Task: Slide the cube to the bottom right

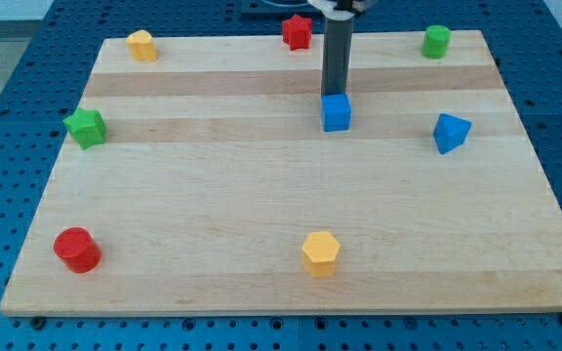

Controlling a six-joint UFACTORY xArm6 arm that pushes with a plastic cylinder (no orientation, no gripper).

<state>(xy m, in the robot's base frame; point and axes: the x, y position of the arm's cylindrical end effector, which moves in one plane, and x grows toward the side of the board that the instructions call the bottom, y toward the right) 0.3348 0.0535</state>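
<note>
You see my tip (336, 95) standing right at the upper edge of the blue cube (336, 113), seemingly touching it from the view's top side. The rod is a plain end effector with nothing to open or close, and it holds nothing.

The blue cube sits on the wooden desk (261, 195) a little right of centre, in the upper half. To its right, well apart, lies a blue triangular block (450, 132). Along the top edge you find a yellow block (141, 45), a red star (298, 31) and a green cylinder (436, 41). A green star (86, 128) sits at the left edge, a red cylinder (76, 250) lower left, and a yellow hexagon (321, 253) near the bottom.
</note>
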